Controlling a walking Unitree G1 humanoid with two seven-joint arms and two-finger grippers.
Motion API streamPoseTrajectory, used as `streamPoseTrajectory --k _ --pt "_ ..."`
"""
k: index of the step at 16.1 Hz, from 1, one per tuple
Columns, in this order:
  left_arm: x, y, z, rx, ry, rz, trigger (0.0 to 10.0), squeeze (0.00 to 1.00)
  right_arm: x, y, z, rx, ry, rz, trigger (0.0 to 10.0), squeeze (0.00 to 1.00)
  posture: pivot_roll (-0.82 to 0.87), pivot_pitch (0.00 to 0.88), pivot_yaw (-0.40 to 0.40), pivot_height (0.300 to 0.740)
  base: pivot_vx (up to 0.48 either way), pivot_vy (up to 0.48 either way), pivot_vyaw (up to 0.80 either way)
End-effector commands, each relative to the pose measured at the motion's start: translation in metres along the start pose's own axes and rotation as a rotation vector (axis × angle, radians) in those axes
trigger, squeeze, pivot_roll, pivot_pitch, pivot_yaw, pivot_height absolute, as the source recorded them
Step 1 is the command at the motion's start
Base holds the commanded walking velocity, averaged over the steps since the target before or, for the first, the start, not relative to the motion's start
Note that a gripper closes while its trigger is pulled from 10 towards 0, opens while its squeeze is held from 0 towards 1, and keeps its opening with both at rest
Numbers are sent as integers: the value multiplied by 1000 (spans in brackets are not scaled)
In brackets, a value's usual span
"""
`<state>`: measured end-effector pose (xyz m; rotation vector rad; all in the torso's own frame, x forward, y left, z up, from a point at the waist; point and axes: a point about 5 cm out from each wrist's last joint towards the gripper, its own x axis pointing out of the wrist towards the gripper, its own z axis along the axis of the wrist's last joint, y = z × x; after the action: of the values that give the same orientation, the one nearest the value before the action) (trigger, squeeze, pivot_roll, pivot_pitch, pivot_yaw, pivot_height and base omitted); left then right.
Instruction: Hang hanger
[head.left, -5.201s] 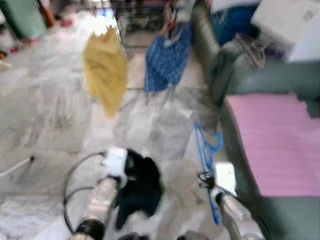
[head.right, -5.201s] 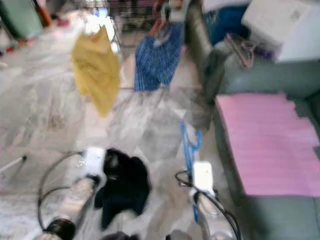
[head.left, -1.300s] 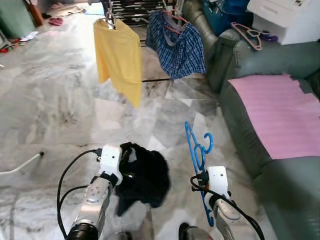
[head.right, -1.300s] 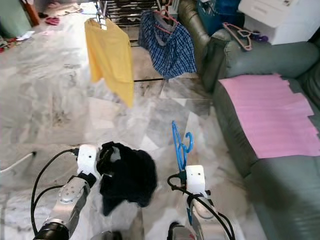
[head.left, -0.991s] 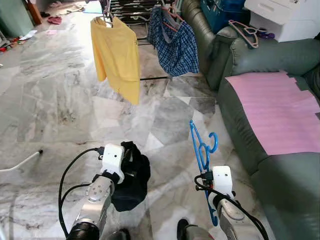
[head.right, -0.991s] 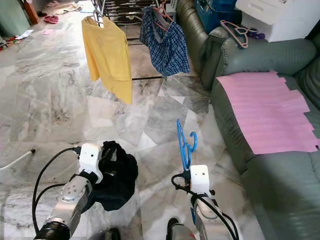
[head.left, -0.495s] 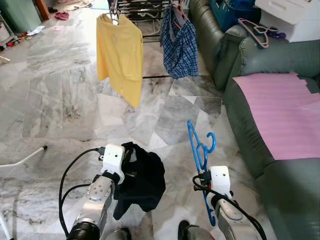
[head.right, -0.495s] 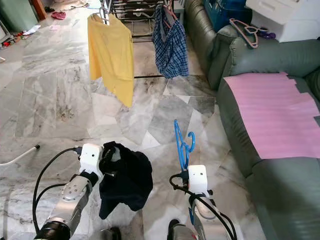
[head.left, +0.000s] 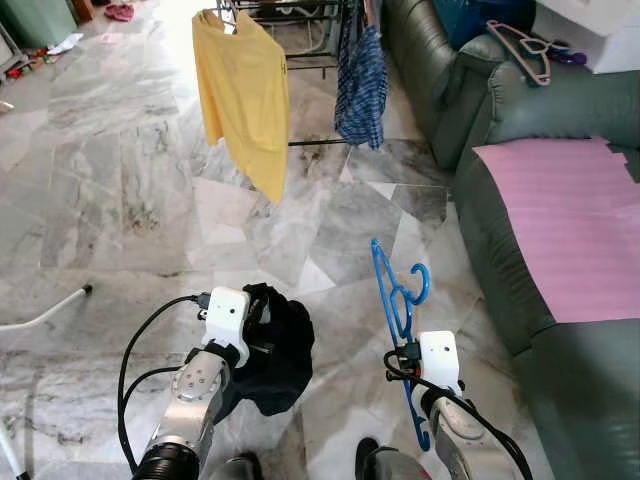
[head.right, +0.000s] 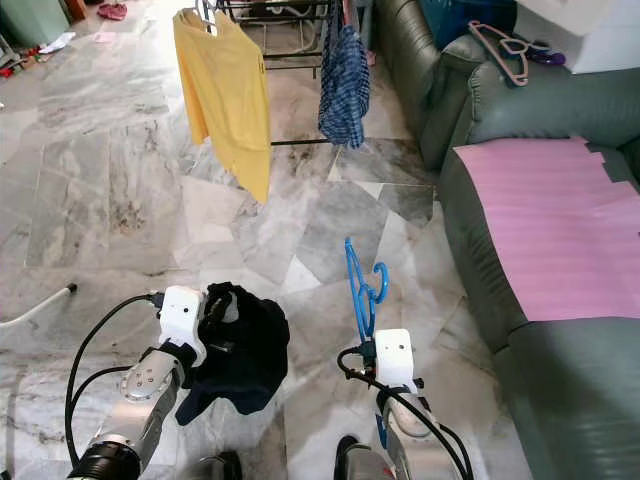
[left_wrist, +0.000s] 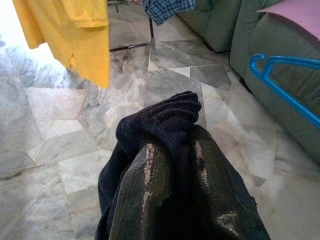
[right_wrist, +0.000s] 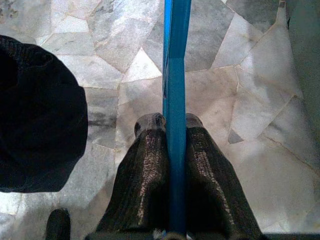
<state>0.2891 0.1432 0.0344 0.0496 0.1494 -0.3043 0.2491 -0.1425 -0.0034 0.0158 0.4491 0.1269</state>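
Note:
A blue plastic hanger (head.left: 397, 297) stands upright in my right gripper (right_wrist: 174, 125), whose two black fingers (right_wrist: 144, 165) are shut on its bar; its hook points up and forward. My left gripper (left_wrist: 172, 145) is shut on a bunched black garment (head.left: 272, 351) that hangs low at my left, above the marble floor. Ahead stands a metal drying rack (head.left: 300, 12) with a yellow shirt (head.left: 245, 90) and a blue checked garment (head.left: 362, 80) hanging from it.
A green sofa (head.left: 520, 110) with a pink sheet (head.left: 565, 220) runs along my right. Pink hangers (head.left: 520, 45) lie on its arm. A white pole (head.left: 45, 312) lies on the floor at left. Open marble floor (head.left: 130, 190) stretches between me and the rack.
The view has tilted down a little. The black garment has swung and bunched under my left gripper. Both grippers keep their hold.

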Motion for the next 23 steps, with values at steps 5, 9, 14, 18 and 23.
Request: streamPoseTrajectory --k 5,9,14,18,23 --pt "-1 0 3 -2 -20 -12 10000 0 -2 1 0 -7 -10 5 10000 0 -90 205 23 740 256 0 0" --pt "-2 -1 0 -2 -13 -15 10000 0 -2 2 0 -12 -8 9 10000 0 -91 205 24 740 306 0 0" --pt "-2 0 -1 1 -7 -17 10000 0 -3 1 -2 -19 -5 10 10000 0 -91 204 24 740 330 0 0" --pt "-2 0 -1 2 -4 -18 10000 0 -3 1 -2 -24 -4 12 10000 0 -92 202 22 740 329 0 0" --pt "-1 -1 -2 1 -3 -20 10000 0 -2 0 -1 -33 -4 14 10000 0 -94 199 18 740 344 0 0"
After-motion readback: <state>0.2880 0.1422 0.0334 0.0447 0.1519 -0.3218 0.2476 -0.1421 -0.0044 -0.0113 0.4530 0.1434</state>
